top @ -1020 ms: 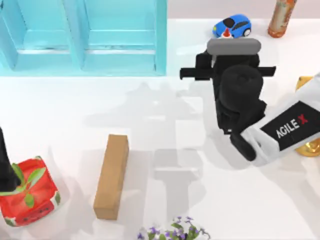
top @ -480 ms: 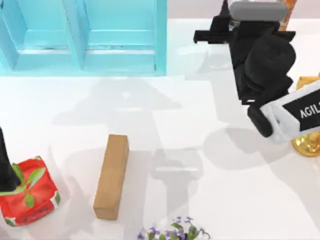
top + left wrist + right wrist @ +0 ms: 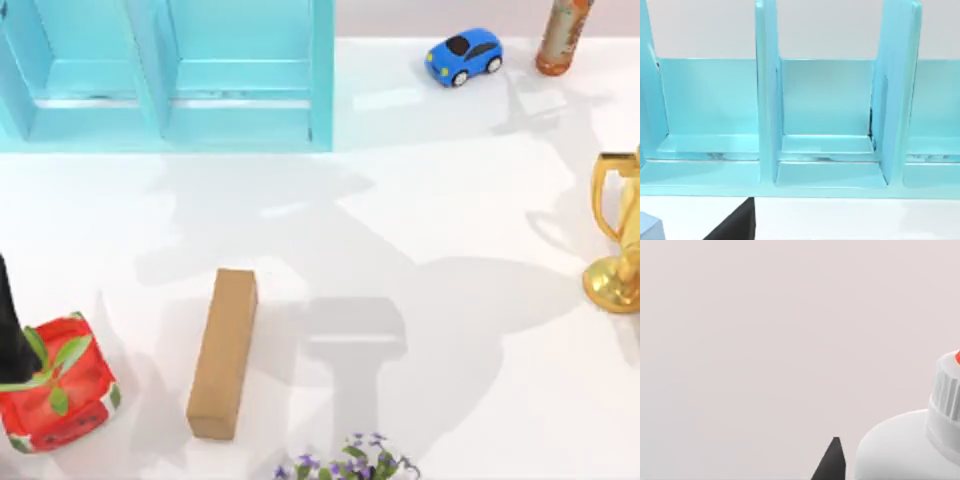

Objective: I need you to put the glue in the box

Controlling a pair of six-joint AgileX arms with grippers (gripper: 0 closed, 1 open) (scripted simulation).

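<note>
Right jaws hold the glue (image 3: 905,445); neck tilted toward the frame's edge.

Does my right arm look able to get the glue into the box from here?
Probably yes: the glue sits right against the right wrist camera, seemingly already held, and the blue box's compartments stand open with nothing blocking them.

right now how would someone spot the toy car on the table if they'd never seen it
Start at the big turquoise shelf unit along the table's far edge in the top view. Just past its right end sits the blue toy car, with the tall orange-brown bottle farther right. It is low, bright blue, with dark windows and white hubcaps.
</note>
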